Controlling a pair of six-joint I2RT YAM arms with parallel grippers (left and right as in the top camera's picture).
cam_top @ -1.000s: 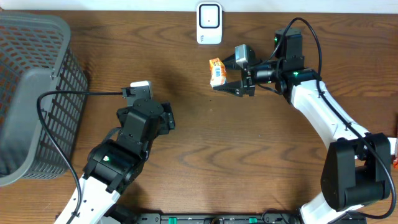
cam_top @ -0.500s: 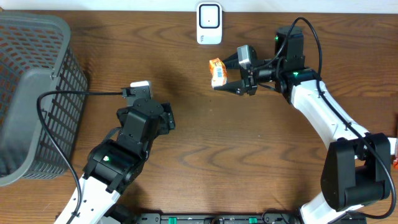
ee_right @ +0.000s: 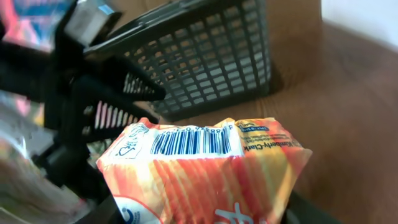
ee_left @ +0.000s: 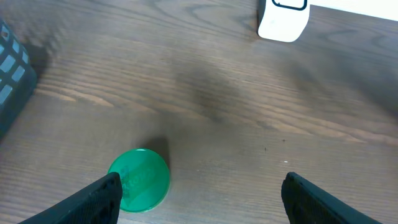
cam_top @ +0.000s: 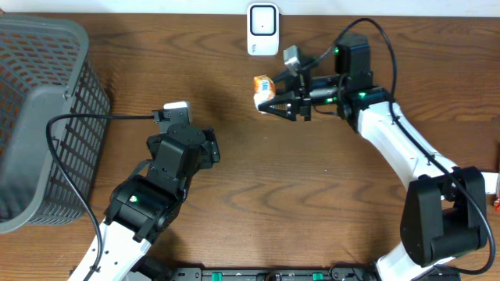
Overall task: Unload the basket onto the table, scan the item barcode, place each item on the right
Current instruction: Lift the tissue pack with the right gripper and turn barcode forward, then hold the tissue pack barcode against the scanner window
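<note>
The right wrist view shows the barcode (ee_right: 189,142) on the snack packet (cam_top: 263,87), held by the right gripper (cam_top: 271,95) near the scanner (cam_top: 262,30). The left gripper (ee_left: 199,196) gapes wide; overhead, its arm hides the green disc (ee_left: 140,179).

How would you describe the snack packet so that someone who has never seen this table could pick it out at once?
Start at the wooden table and find the white scanner at the middle of its far edge. Just in front of it, the right end effector grips the snack packet. It is the only orange-and-white thing here, with a blue barcode printed on it.
</note>
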